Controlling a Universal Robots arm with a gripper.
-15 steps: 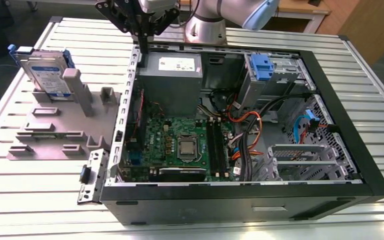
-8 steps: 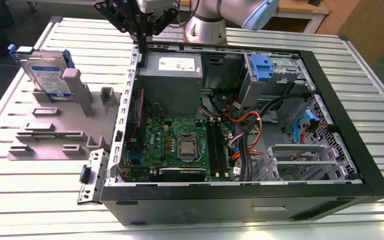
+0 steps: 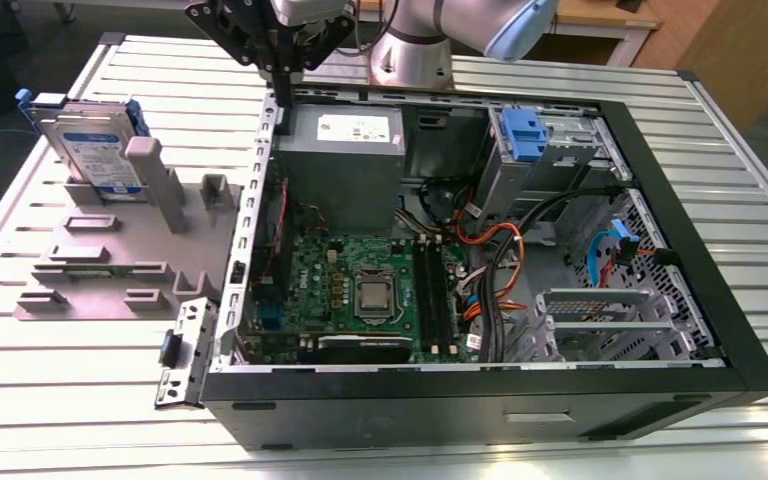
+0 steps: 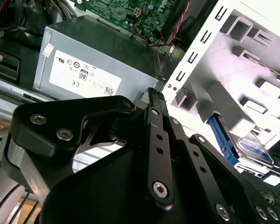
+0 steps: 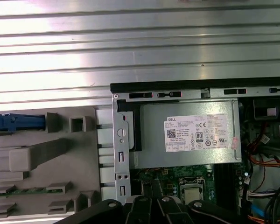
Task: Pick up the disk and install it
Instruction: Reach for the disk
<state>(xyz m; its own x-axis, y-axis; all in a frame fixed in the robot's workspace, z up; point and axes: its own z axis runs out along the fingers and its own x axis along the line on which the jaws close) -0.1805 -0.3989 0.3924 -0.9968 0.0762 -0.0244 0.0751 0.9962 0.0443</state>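
Silver-grey arm, pale blue joint cap, black gripper linkages, silver screws

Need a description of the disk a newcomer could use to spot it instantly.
Find the open black computer case on the slatted metal table; beside it, on the exterior view's left, lies a grey plastic holder tray. At the tray's far corner the disk, a flat silver-metal hard drive, stands on edge. Its white-and-blue label and blue frame set it apart from the plain grey blocks nearby.

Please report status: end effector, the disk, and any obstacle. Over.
End effector shut, empty, above the computer case's edge. Disk upright in grey holder, exterior view's left, untouched. Grey post stands close beside the disk.
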